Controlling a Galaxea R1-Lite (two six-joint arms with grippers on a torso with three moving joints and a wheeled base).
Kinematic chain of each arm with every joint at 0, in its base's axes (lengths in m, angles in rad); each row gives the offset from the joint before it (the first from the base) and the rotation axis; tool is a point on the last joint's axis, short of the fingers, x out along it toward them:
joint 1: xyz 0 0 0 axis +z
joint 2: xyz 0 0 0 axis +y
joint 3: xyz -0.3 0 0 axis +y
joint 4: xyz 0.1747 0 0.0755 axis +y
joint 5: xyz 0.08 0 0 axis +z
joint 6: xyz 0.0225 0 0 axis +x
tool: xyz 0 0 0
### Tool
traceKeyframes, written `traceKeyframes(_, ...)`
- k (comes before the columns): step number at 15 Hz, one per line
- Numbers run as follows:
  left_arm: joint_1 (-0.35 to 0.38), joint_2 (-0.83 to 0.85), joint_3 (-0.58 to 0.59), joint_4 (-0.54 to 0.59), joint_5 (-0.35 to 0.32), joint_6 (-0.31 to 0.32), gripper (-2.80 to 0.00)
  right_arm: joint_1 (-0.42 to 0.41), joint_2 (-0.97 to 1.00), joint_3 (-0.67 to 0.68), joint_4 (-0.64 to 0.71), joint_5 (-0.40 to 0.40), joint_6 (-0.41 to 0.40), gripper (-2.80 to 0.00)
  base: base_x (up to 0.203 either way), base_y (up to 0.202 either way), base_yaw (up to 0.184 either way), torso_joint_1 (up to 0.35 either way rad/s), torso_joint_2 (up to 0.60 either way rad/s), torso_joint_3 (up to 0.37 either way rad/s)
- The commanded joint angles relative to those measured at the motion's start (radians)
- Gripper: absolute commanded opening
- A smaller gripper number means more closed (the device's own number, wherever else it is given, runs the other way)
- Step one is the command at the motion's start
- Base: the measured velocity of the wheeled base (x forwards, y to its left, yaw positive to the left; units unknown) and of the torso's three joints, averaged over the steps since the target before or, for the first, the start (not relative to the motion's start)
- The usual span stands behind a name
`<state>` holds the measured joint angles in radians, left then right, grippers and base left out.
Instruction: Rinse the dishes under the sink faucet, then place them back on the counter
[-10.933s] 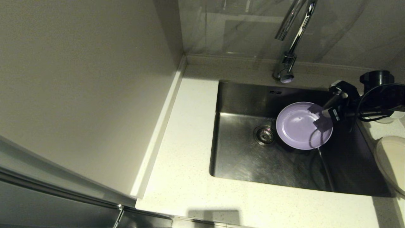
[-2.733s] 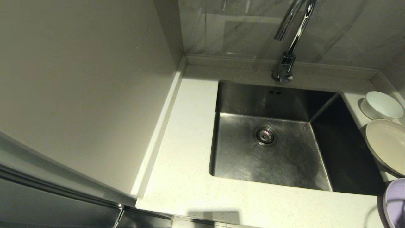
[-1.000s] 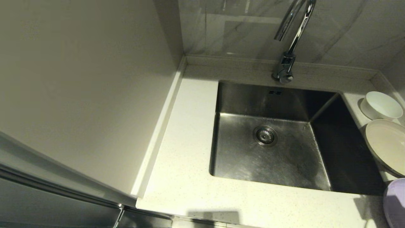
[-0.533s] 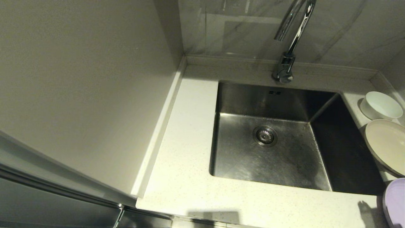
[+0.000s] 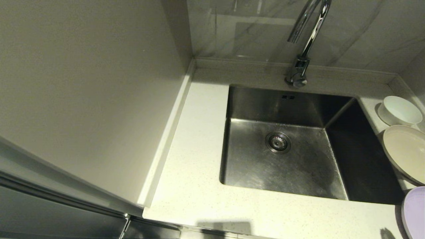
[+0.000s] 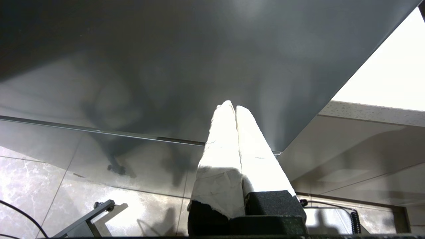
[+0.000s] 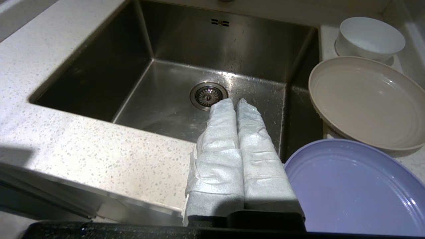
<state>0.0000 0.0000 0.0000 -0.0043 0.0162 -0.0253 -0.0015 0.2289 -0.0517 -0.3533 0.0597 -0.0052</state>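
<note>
A large pale cabinet panel (image 5: 86, 99) fills the left of the scene, running along the left edge of the speckled off-white worktop (image 5: 192, 186). Nothing stands between the sink and the dishes. The square steel sink (image 5: 292, 109) is set into the worktop, bare apart from its round drain strainer (image 5: 278, 142) and two small overflow slots on the far wall. The chrome faucet (image 5: 300, 63) rises from the far edge of the worktop, just behind the sink, against a grey marbled wall (image 5: 358, 30).

All three dishes lie on the worktop along the right side of the sink: the white bowl (image 5: 400, 110) farthest back, the cream plate (image 5: 405, 153) just nearer, and the lavender plate (image 7: 352, 189) nearest, at the near right corner.

The right pincer (image 7: 234, 101), its fingers wrapped in white padding, is pressed shut with nothing between them. It sits over the near edge of the worktop, pointing across the sink, with the lavender plate just beside it on its right and not touched; the cream plate and bowl lie farther off.

The left pincer (image 6: 231, 106) is parked low, well away from the sink, its padded fingers closed together and empty, facing a dark grey cabinet front above a marbled tile floor (image 6: 30, 179).
</note>
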Motion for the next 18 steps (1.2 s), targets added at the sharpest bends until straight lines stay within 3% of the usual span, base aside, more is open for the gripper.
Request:
traceKeyframes(1, 0.0, -0.003, 0.0, 0.0, 0.001, -0.001, -2.8, 0.007, -0.093, 0.051, -0.017, 0.0, -0.002, -2.8, 0.0, 0.0, 0.0, 0.0, 0.0, 0.0)
traceKeyframes(7, 0.0, -0.003, 0.0, 0.0, 0.001, 0.001, -2.8, 0.006, -0.227, 0.052, 0.241, -0.002, -0.008, -2.8, 0.0, 0.0, 0.0, 0.0, 0.0, 0.0)
traceKeyframes(10, 0.0, -0.003, 0.0, 0.0, 0.001, -0.001, -2.8, 0.006, -0.228, 0.041, 0.389, -0.051, -0.012, -2.8, 0.0, 0.0, 0.0, 0.0, 0.0, 0.0)
traceKeyframes(18, 0.0, -0.003, 0.0, 0.0, 0.001, -0.001, -2.8, 0.006, -0.229, 0.038, 0.388, -0.057, 0.002, -2.8, 0.0, 0.0, 0.0, 0.0, 0.0, 0.0)
